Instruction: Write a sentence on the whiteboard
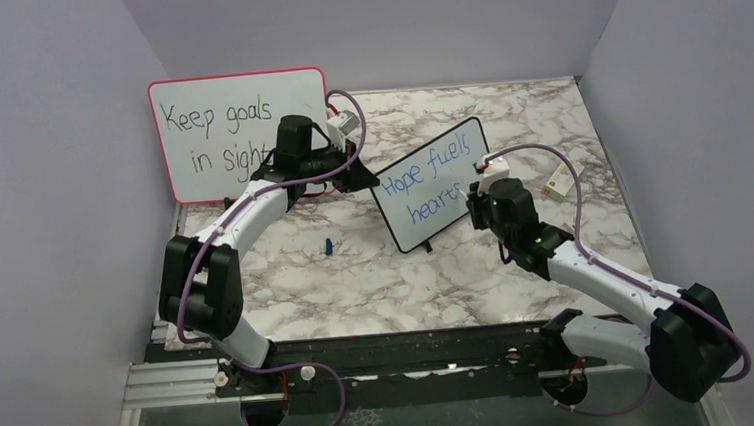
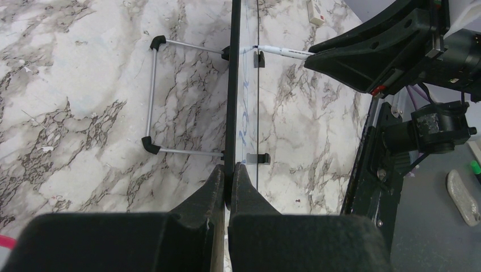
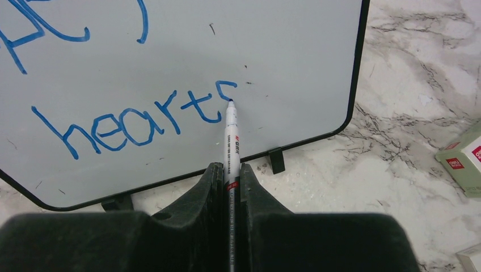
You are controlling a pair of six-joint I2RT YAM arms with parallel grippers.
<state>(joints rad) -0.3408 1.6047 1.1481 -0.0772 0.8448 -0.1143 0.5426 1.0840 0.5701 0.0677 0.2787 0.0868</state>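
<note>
The whiteboard (image 1: 432,227), small with a thin black frame, stands tilted on the marble table. It carries the sentence (image 1: 421,185) in blue: "Hope fuels" above "hearts". My left gripper (image 1: 360,174) is shut on the board's left edge; the left wrist view shows the board (image 2: 232,96) edge-on between the jaws of that gripper (image 2: 228,173). My right gripper (image 3: 230,170) is shut on a white marker (image 3: 231,133). Its tip rests on the board (image 3: 272,51) at the half-drawn last "s" of the sentence (image 3: 125,127). The right gripper (image 1: 472,198) is at the board's right side.
A larger pink-framed board (image 1: 240,177) with black handwriting leans on the back left wall. A small blue cap (image 1: 327,247) lies on the table left of the whiteboard. A white box (image 1: 557,188) lies to the right and also shows in the right wrist view (image 3: 462,161). Walls enclose three sides.
</note>
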